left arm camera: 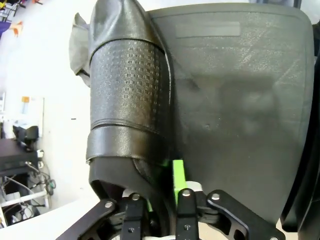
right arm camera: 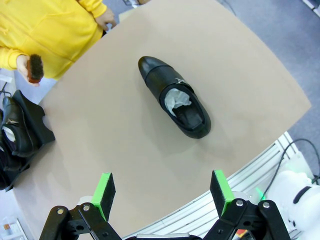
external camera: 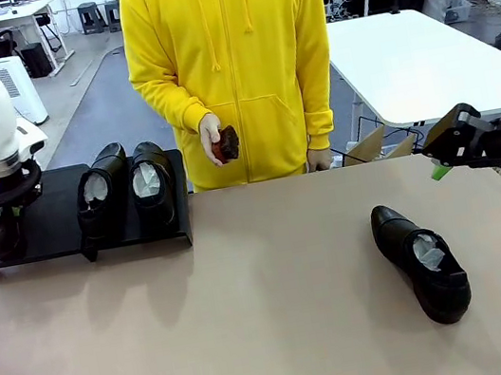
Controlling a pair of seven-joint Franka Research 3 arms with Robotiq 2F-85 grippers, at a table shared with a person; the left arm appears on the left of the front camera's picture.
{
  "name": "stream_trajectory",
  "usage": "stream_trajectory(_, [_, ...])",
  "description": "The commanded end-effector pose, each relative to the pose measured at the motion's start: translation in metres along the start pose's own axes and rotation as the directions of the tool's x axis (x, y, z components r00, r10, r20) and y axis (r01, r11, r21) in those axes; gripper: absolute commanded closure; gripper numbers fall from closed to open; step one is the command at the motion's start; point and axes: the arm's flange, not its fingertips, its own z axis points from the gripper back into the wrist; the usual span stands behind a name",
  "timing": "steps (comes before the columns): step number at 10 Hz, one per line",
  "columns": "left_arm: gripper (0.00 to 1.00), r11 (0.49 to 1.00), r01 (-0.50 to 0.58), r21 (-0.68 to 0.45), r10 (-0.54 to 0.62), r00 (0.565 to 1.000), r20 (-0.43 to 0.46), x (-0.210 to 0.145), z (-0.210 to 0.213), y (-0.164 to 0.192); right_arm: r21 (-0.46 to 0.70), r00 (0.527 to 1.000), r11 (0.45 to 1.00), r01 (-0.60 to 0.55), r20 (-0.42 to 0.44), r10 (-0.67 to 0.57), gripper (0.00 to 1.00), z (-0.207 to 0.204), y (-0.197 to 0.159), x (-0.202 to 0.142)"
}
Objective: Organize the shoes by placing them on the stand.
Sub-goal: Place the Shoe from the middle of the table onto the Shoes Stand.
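Left tool point(left arm camera: 160, 200): green pads close either side of the heel rim of a glossy black leather shoe point(left arm camera: 127, 100) on the matte-black flat stand point(external camera: 56, 230); grip or release unclear. Two more paper-stuffed shoes point(external camera: 125, 184) stand alongside. Right tool point(right arm camera: 162, 192): fingers wide apart, empty, above the beige tabletop point(external camera: 254, 322), where the fourth shoe point(external camera: 421, 260) lies.

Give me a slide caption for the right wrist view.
Open right gripper hovers above the last shoe on the table; a person holds a brush.

Beige table point(external camera: 257, 340): stand point(external camera: 57, 241), shoe point(external camera: 421, 260).
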Motion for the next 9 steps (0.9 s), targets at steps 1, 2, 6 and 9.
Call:
stream_trajectory(1, [0.13,0.999,-0.018,0.031,0.017,1.0,0.005,0.002,0.006,0.004,0.024,1.0,1.0,-0.016,-0.012,0.016,0.0,-0.001,0.003,0.001])
stream_trajectory(2, [0.0,0.999,-0.022,0.038,0.021,1.0,0.009,0.002,0.01,0.007,0.024,1.0,1.0,-0.016,-0.012,0.016,0.0,-0.001,0.003,0.001])
stream_trajectory(6, [0.0,0.996,-0.054,0.071,0.055,0.998,-0.011,-0.006,0.065,0.018,0.024,1.0,1.0,-0.016,-0.012,0.016,0.0,-0.001,0.003,0.001])
stream_trajectory(9, [0.0,0.999,-0.017,0.028,0.017,1.0,0.019,0.004,0.032,0.015,0.024,1.0,1.0,-0.016,-0.012,0.016,0.0,-0.001,0.003,0.001])
